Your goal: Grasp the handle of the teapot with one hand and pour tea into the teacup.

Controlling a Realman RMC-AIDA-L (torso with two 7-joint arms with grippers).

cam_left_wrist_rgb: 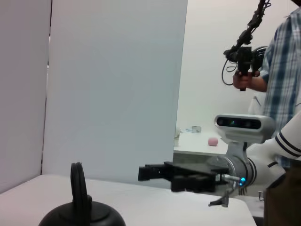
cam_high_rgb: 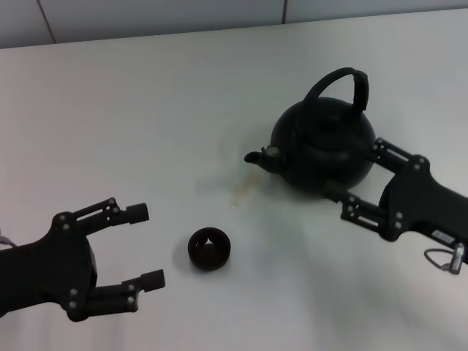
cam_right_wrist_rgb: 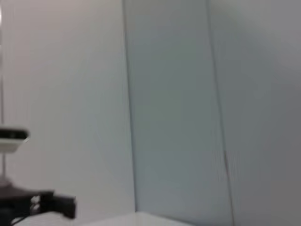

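Observation:
The matte-black teapot (cam_high_rgb: 322,146) stands on the white table at the right, its spout pointing left toward the teacup. Its arched handle (cam_high_rgb: 344,76) stands upright over the lid. The small black teacup (cam_high_rgb: 210,248) stands in front of the spout, apart from it. My right gripper (cam_high_rgb: 353,170) is open, raised at the pot's right side. My left gripper (cam_high_rgb: 146,246) is open and empty, left of the teacup. The left wrist view shows the pot (cam_left_wrist_rgb: 82,217), its handle (cam_left_wrist_rgb: 77,186) and the right gripper (cam_left_wrist_rgb: 146,173) beyond.
A faint yellowish stain (cam_high_rgb: 241,191) marks the table (cam_high_rgb: 146,110) below the spout. A grey wall panel (cam_high_rgb: 161,14) runs along the table's far edge. In the left wrist view a person in a plaid shirt (cam_left_wrist_rgb: 282,70) stands beyond the table.

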